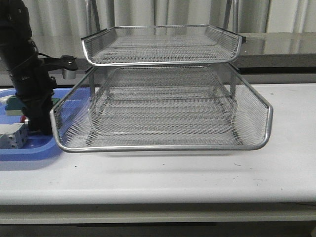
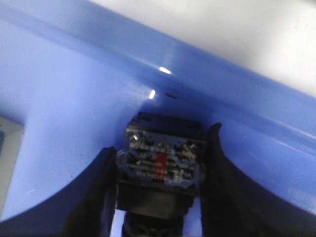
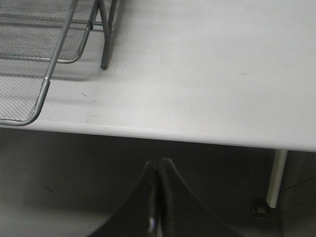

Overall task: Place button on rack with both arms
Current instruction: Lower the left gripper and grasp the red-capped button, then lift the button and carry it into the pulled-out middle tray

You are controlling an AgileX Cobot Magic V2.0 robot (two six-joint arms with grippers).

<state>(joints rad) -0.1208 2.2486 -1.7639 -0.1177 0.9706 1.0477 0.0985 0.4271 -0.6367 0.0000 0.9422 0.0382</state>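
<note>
**A:** Gripping the button (image 2: 162,165) is where we stand: in the left wrist view its black-and-silver block sits between the two fingers of our left hand (image 2: 160,197), which look pressed against its sides. It lies down in the blue tray (image 1: 34,147), close under the tray's raised wall.

**B:** Is the clamp sure?

**A:** We judge it closed on the block, though the contact is partly in shadow. The red cap shows just left of our left fingers in the front view. For a clean lift we should rise straight up first, so the block clears that wall before we swing toward three o'clock.

**B:** And the neighbours?

**A:** From the front, a white-grey block (image 1: 12,135) sits in the tray at about nine o'clock of our left arm (image 1: 24,74). We should keep the wrist from sweeping that way.

**B:** Then the rack (image 1: 163,98)?

**A:** It stands on the worktop (image 1: 197,177) just beside the tray, its lower tray pulled out toward us. That open mesh looks the easy target.

**B:** Our right hand (image 3: 158,207)?

**A:** Fingers pressed together, holding nothing, hanging off the worktop's near edge, with the rack's corner (image 3: 29,59) at its ten o'clock. It is well placed to steady the pulled-out tray if needed.
</note>
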